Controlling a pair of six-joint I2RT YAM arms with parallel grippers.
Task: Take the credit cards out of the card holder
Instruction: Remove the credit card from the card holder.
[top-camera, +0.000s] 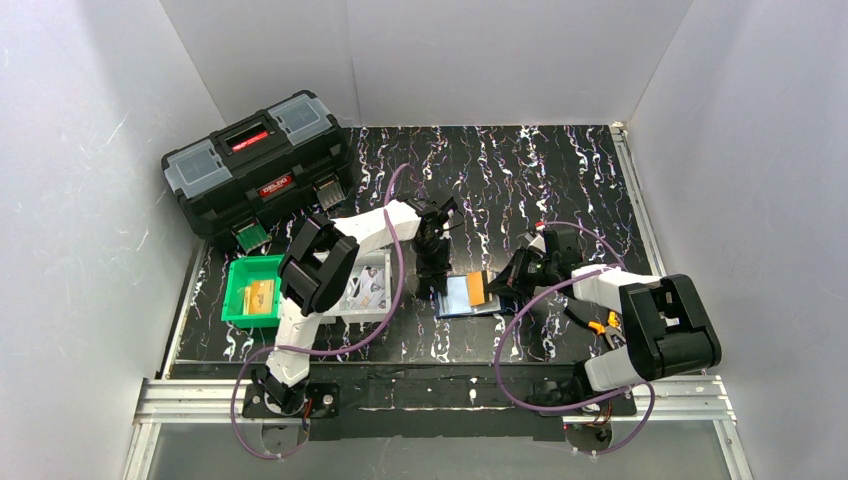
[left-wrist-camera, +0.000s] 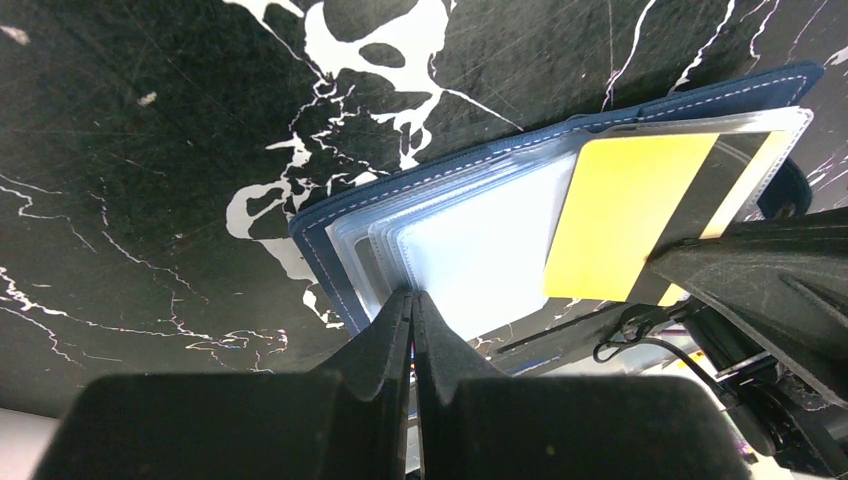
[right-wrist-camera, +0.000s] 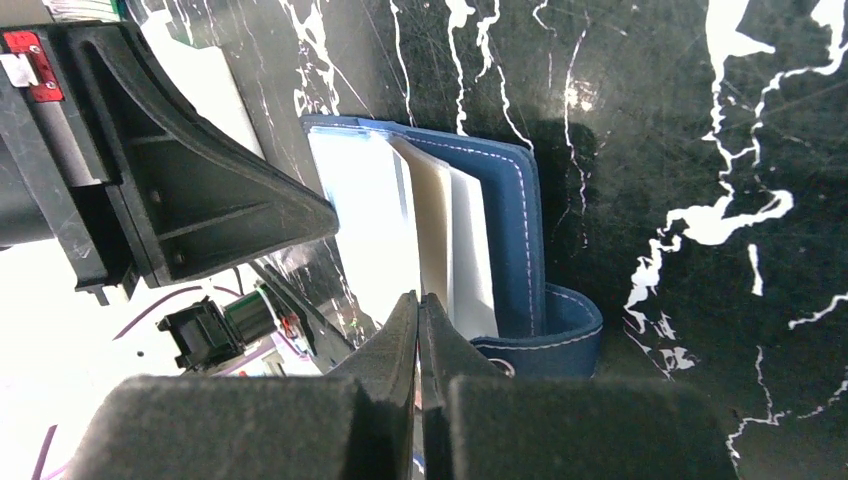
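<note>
Closest to the left wrist lens: left hand (left-wrist-camera: 412, 296), shut tight, no gap between the two black fingers. Tips planted on the fanned clear sleeves (left-wrist-camera: 470, 250) at the 6 o'clock edge of the card holder (left-wrist-camera: 318, 238), lying spread open on the black marbled worktop (left-wrist-camera: 150, 150). Yellow credit card (left-wrist-camera: 625, 215) with a dark stripe, flat over the sleeves toward 3 o'clock. Lower corner of that card covered by a finger of the right hand (left-wrist-camera: 760, 290), coming in from 4 o'clock.

From the right wrist: right hand (right-wrist-camera: 418, 298) likewise closed, fingers flush, tips at the near edge of the pale sheets inside the navy cover (right-wrist-camera: 515, 230). Cannot tell whether the card's edge is nipped between them or merely touched. Holder's strap curled at 5 o'clock, left hand's bulk at 9 o'clock against the open sleeves.

From above: card holder (top-camera: 452, 299) just short of centre toward 6 o'clock, orange card (top-camera: 477, 289) on its 3 o'clock half. Left hand (top-camera: 433, 284) down on the 9 o'clock side, right hand (top-camera: 498, 288) meeting the card from 3 o'clock. Black toolbox (top-camera: 258, 165) at 10 o'clock, green bin (top-camera: 236, 300) at 9 o'clock, both well apart from the holder.
</note>
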